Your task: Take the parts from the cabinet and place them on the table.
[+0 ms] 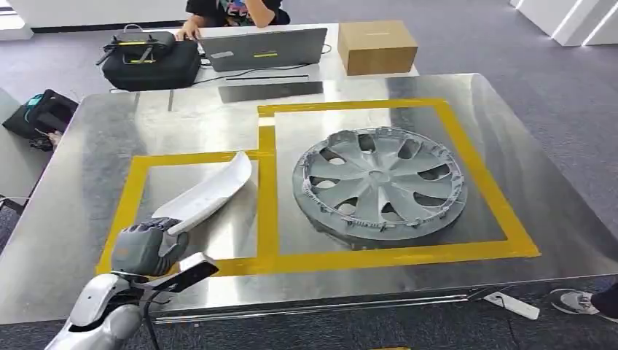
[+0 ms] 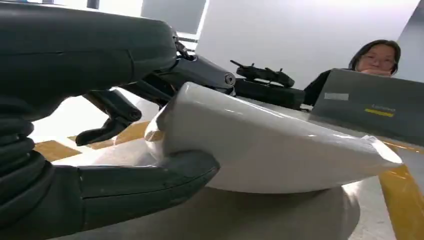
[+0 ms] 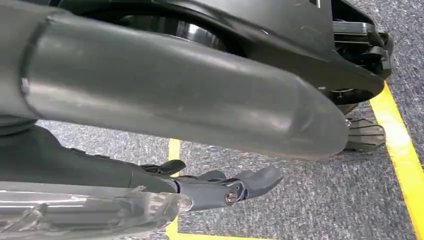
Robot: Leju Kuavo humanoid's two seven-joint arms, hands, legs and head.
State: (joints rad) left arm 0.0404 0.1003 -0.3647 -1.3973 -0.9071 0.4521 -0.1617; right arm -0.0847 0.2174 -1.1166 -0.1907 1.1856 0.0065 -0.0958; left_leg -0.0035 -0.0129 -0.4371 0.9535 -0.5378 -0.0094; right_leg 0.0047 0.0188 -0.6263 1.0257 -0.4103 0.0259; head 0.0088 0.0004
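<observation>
My left hand (image 1: 146,246) grips the near end of a long white curved part (image 1: 211,191) above the left yellow-taped rectangle (image 1: 131,197) of the steel table (image 1: 80,189). In the left wrist view the thumb (image 2: 140,185) lies under the white part (image 2: 270,145) and the darker fingers (image 2: 200,72) lie over it. The part's far end seems to sit on or just above the table. A grey hubcap (image 1: 379,182) lies flat in the right taped square. My right hand (image 3: 175,90) hangs over the carpet, its fingers (image 3: 235,185) stretched out and holding nothing.
Beyond the steel table stand a black bag (image 1: 149,58), a laptop (image 1: 262,48) and a cardboard box (image 1: 377,45), with a person (image 1: 233,11) seated behind them. A person's shoe (image 1: 576,300) and a small white object (image 1: 512,305) are on the floor at the near right.
</observation>
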